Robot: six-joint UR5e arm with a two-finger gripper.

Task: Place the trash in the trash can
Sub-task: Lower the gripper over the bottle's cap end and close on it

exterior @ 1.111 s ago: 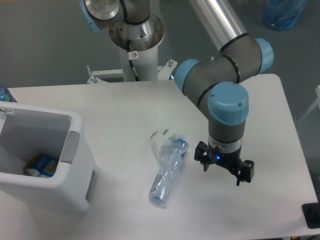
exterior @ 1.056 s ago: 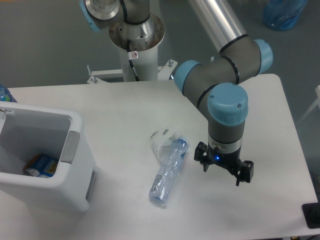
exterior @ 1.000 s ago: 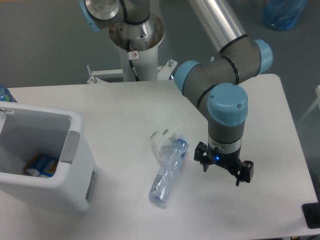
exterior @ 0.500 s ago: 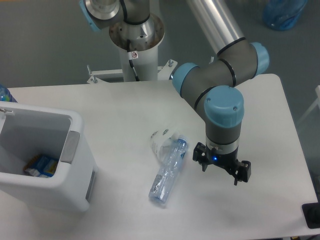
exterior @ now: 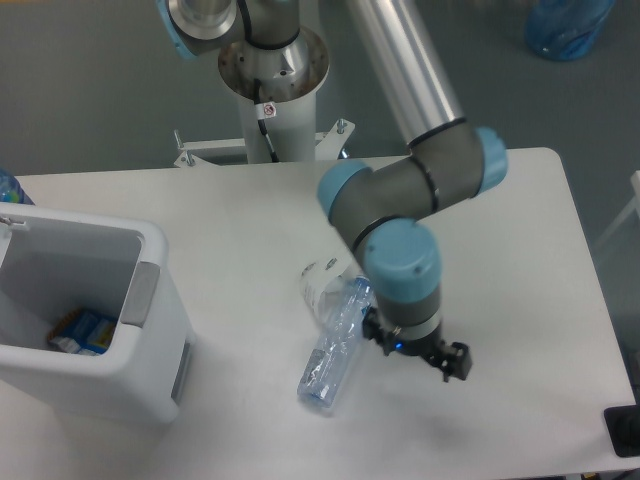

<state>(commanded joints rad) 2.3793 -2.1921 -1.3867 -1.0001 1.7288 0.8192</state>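
Near the lower middle of the frame, the gripper hangs over the white table with its fingers spread and nothing between them, its left finger just beside the upper part of the water bottle. The bottle lies on its side on the table, tilted from lower left to upper right, and the clear cup lies touching its upper end. The white trash can stands at the left edge, well apart from both, with a blue and yellow packet inside it.

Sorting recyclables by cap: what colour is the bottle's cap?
Blue; the bottle shows it in the fixed camera view, near the cup.
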